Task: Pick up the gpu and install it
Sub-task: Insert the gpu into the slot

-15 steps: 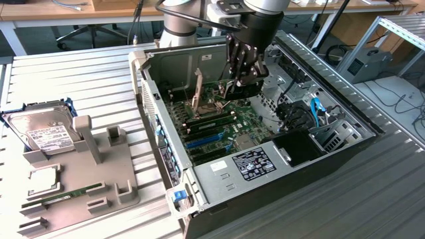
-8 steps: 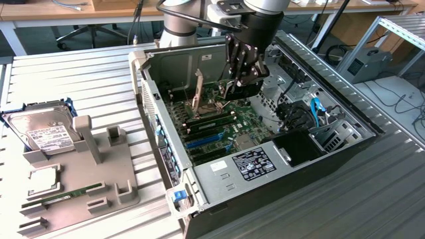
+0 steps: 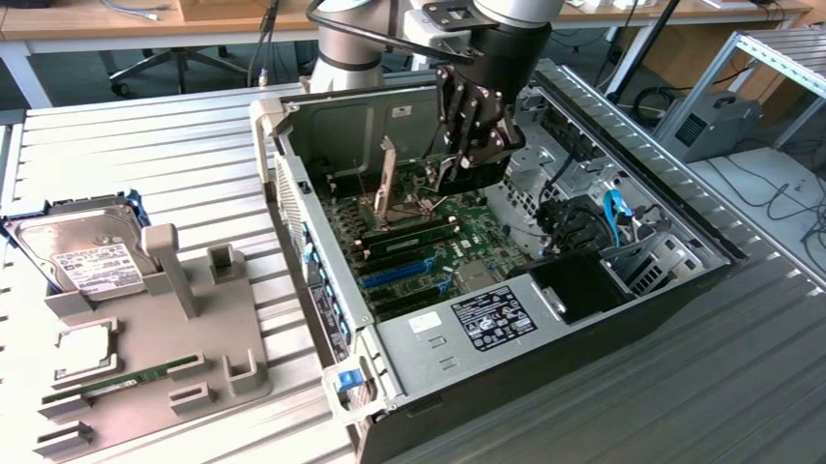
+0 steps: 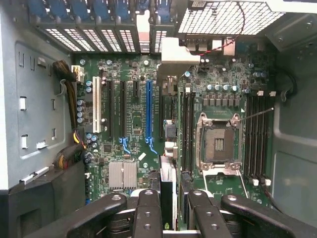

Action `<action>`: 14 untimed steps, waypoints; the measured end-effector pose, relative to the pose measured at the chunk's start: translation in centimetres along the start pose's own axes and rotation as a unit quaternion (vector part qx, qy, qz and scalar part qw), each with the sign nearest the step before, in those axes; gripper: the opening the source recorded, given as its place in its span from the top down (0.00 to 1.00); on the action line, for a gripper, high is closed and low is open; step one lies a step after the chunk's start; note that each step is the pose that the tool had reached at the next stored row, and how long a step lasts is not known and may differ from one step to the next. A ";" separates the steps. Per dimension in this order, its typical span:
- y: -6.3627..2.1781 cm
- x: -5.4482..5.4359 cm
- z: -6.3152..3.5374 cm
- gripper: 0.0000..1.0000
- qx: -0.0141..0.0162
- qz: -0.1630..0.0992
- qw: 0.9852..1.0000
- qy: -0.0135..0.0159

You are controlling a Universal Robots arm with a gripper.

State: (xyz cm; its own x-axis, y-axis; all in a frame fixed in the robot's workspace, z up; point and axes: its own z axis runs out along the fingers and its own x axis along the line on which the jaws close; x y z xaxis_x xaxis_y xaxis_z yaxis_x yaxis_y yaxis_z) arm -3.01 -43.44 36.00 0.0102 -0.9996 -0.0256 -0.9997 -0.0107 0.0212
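Green-board card: the gpu [image 3: 473, 174] was seen gripped edge-on below the gripper [image 3: 471, 155], inside the open computer case [image 3: 671, 217] and above the motherboard [image 3: 446, 246].
Claw: the fingers [image 4: 147, 213] were clenched on the gpu [image 4: 167, 191], whose thin edge was caught between them.
Step in hand: judged to be the carry to the slot; the card was lifted and not yet seated.
Next move calls for: the card's lower edge to be lined up along the long blue slot [image 4: 148, 111], probably with its bracket end toward the rear vents (a guess from the layout), and a straight, level push.
Wrist view adds: the slot rows were shown from overhead, with the empty processor socket [image 4: 218, 141] beside them; the card appeared offset from the blue slot.
Exterior view adds: the card's height above the board was shown, and a grey tray [image 3: 232, 329] outside the case with a hard drive [image 3: 84, 256] and a RAM stick [image 3: 130, 377].
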 end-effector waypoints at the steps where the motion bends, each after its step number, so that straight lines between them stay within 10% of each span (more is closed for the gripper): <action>1: 0.00 0.0 0.01 0.74 0.000 0.001 1.000 0.000; 14: 0.23 0.9 0.17 0.74 0.000 0.015 1.000 0.000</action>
State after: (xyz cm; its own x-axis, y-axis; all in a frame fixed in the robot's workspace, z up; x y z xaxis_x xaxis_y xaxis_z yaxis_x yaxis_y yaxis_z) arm -3.24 -44.31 35.81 -0.0191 -0.9995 -0.0257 -0.9996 0.0185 0.0211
